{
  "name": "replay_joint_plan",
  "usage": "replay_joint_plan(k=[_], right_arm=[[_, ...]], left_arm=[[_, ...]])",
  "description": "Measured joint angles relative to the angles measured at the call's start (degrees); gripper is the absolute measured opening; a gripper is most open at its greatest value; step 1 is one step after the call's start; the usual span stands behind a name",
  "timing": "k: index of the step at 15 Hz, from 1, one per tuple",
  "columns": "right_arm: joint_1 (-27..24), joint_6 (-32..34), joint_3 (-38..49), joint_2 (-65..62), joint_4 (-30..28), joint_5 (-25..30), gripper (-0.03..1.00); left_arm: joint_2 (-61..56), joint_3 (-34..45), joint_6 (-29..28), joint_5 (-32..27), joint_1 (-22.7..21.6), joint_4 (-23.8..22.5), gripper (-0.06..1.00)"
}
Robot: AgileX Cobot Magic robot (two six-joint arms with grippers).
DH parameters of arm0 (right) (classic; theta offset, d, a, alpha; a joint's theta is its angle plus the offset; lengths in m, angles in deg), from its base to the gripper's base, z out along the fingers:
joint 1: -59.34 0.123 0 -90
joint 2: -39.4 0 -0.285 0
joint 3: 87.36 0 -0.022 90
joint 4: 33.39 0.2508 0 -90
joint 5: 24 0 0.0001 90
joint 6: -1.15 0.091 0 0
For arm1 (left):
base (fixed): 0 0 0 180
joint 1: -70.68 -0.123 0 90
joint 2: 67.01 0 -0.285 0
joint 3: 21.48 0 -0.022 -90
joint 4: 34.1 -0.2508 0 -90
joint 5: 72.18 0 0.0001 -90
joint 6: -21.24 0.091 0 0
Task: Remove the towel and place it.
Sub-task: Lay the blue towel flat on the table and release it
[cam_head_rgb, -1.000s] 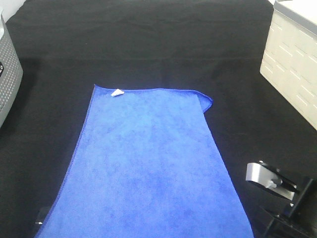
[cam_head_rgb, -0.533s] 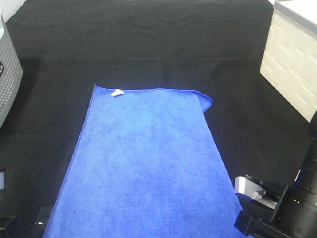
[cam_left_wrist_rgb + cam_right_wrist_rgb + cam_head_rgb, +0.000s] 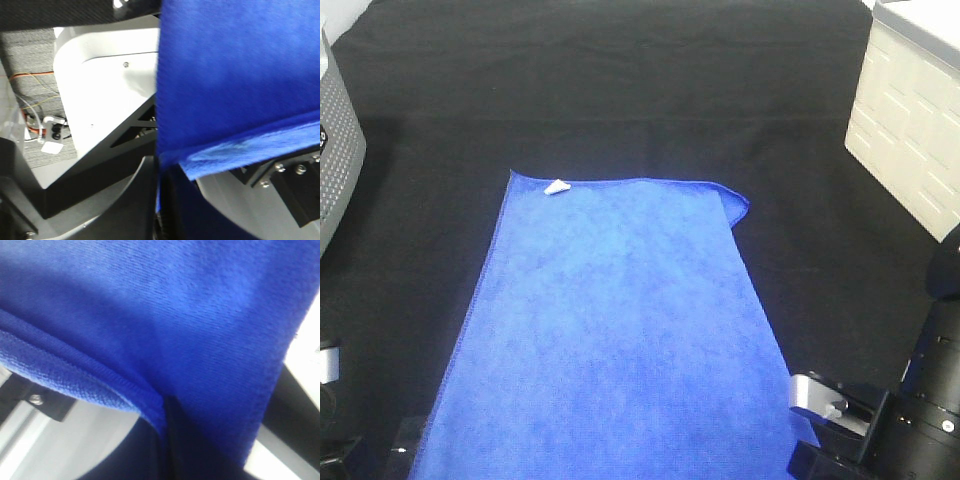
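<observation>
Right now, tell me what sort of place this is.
Probably a robot lab bench, not a home: a black cloth sheet covers the surface, a black robot arm stands beside the royal-blue towel, and loose wires show in the left wrist view.

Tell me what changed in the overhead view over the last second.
The right arm slid in from the lower right, its metal part now close to the near right edge of the towel. The left arm edged into sight at lower left. Both grippers lowered the towel's near end while the rest stayed on the black cloth, white tag at its far corner.
</observation>
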Motion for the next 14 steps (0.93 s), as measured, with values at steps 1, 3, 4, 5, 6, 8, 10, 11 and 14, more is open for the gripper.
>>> replay_joint_plan(k=[1, 3, 4, 5, 6, 8, 10, 11, 14], right_arm=[[-0.06, 0.0, 0.0, 0.69, -0.92, -0.06, 0.0], [-0.17, -0.23, -0.06, 3.15, -2.23, -0.63, 0.0], [-0.29, -0.57, 0.17, 4.53, -6.13, -1.55, 0.0], [-0.4, -0.92, 0.17, 4.7, -6.3, -1.6, 0.0], [-0.46, -1.72, 0.17, 4.76, -6.02, -1.66, 0.0], [-0.46, -2.75, 0.17, 4.76, -4.76, -1.66, 0.0], [-0.46, -2.98, 0.17, 4.76, -3.95, -1.6, 0.09], [-0.46, -2.98, 0.17, 4.76, -3.5, -1.43, 0.19], [-0.46, -2.98, 0.17, 4.76, -2.46, -1.32, 0.54]], left_arm=[[0.0, 0.0, 0.17, 0.17, -0.17, -0.46, 0.02], [0.06, 0.0, 0.4, 0.74, -0.34, -2.12, 0.02], [0.06, 0.17, 0.57, 0.8, -0.46, -6.19, 0.02], [0.06, 0.23, 0.63, 0.8, -0.52, -6.59, 0.03], [0.06, 0.23, 1.09, 0.57, -0.52, -6.7, 0.05], [0.06, 0.23, 2.18, 0.17, -0.52, -5.39, 0.07], [0.06, 0.23, 2.35, 0.0, -0.52, -5.21, 0.08], [0.06, 0.23, 2.41, 0.0, -0.52, -5.16, 0.08], [0.06, 0.23, 2.52, 0.0, -0.52, -5.16, 0.08]])
